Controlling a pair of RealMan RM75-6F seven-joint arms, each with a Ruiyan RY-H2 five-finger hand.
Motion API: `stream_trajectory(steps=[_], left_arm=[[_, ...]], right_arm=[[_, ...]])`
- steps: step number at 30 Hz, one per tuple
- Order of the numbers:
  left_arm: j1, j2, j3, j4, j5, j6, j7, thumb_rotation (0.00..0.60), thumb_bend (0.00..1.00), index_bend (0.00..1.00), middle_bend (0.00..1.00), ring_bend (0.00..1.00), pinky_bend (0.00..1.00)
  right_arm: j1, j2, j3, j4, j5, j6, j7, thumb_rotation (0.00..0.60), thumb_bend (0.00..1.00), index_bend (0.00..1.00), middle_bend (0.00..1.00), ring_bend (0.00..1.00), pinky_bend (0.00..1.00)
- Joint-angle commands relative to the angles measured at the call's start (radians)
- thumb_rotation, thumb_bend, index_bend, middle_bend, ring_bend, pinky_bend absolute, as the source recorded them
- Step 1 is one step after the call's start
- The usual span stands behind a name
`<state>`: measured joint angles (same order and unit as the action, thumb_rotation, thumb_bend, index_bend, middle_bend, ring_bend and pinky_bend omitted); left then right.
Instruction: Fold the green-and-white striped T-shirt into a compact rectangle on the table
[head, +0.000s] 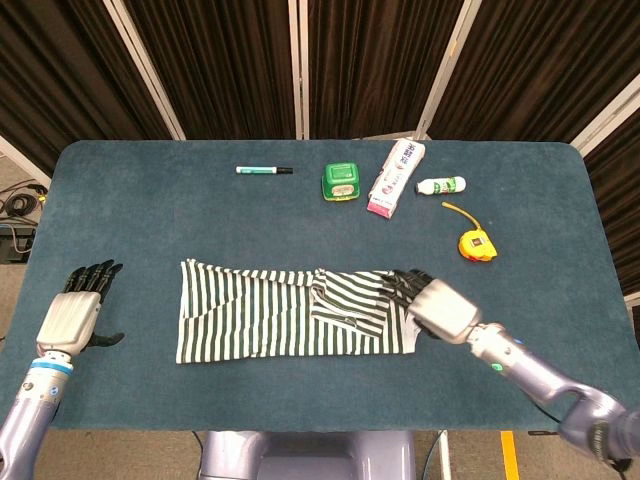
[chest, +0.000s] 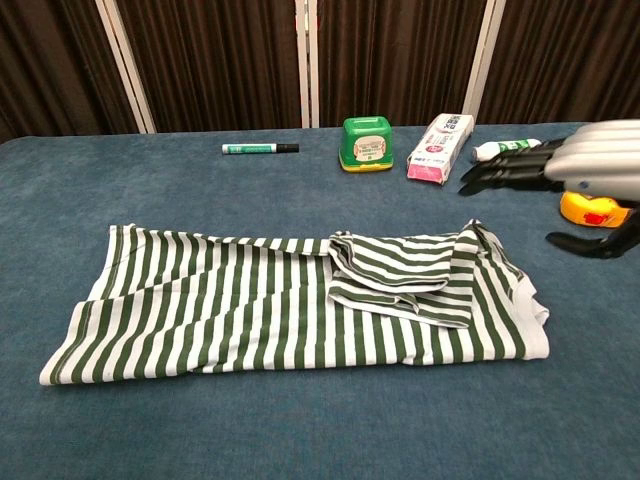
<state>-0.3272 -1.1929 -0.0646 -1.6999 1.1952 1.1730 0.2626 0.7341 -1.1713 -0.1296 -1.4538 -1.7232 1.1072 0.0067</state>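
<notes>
The green-and-white striped T-shirt (head: 270, 315) (chest: 240, 315) lies flat as a long band across the near middle of the table, with its right sleeve part folded inward into a bunched flap (chest: 400, 275). My right hand (head: 432, 303) (chest: 570, 170) hovers at the shirt's right end, lifted off the cloth, fingers spread and holding nothing. Off the shirt's left end, my left hand (head: 72, 315) stays near the table's left edge, fingers spread and empty; the chest view does not show it.
Along the far side of the blue table (head: 560, 220) lie a green marker (head: 264, 170), a green box (head: 341, 182), a white-and-pink carton (head: 396, 177) and a small white bottle (head: 441, 185). A yellow tape measure (head: 476, 243) sits right of the shirt, partly behind my right hand in the chest view.
</notes>
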Motion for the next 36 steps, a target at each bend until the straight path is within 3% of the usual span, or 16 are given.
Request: stream_trajectory(steps=[1, 4, 9, 12, 15, 23, 36], left_arm=[[-0.036, -0.037, -0.006, 0.059, 0.008, -0.042, 0.013, 0.6, 0.12, 0.0, 0.0, 0.0, 0.0], [-0.068, -0.091, -0.014, 0.133, 0.031, -0.053, 0.041, 0.6, 0.12, 0.0, 0.0, 0.0, 0.0], [-0.111, -0.152, -0.011, 0.22, 0.086, -0.081, 0.046, 0.6, 0.12, 0.0, 0.0, 0.0, 0.0], [-0.166, -0.187, 0.007, 0.298, 0.16, -0.149, -0.001, 0.6, 0.12, 0.0, 0.0, 0.0, 0.0], [-0.199, -0.207, 0.025, 0.361, 0.216, -0.191, -0.061, 0.6, 0.12, 0.04, 0.0, 0.0, 0.0], [-0.28, -0.292, 0.076, 0.558, 0.354, -0.244, -0.213, 0.6, 0.12, 0.25, 0.0, 0.0, 0.0], [-0.321, -0.32, 0.138, 0.692, 0.468, -0.197, -0.392, 0.6, 0.12, 0.31, 0.0, 0.0, 0.0]], right_arm=[[-0.116, 0.054, 0.001, 0.066, -0.002, 0.172, 0.056, 0.6, 0.48, 0.01, 0.04, 0.03, 0.03], [-0.189, 0.036, 0.023, 0.106, 0.03, 0.271, 0.075, 0.6, 0.46, 0.01, 0.03, 0.0, 0.0], [-0.266, 0.021, 0.039, 0.101, 0.084, 0.333, 0.101, 0.6, 0.19, 0.0, 0.0, 0.0, 0.0], [-0.329, 0.011, 0.051, 0.076, 0.126, 0.384, 0.085, 0.6, 0.13, 0.0, 0.0, 0.0, 0.0], [-0.362, 0.002, 0.063, 0.057, 0.144, 0.415, 0.063, 0.6, 0.12, 0.0, 0.0, 0.0, 0.0], [-0.437, -0.022, 0.104, 0.002, 0.211, 0.458, 0.116, 0.6, 0.12, 0.0, 0.0, 0.0, 0.0], [-0.487, -0.077, 0.145, 0.046, 0.221, 0.478, 0.1, 0.6, 0.12, 0.0, 0.0, 0.0, 0.0]])
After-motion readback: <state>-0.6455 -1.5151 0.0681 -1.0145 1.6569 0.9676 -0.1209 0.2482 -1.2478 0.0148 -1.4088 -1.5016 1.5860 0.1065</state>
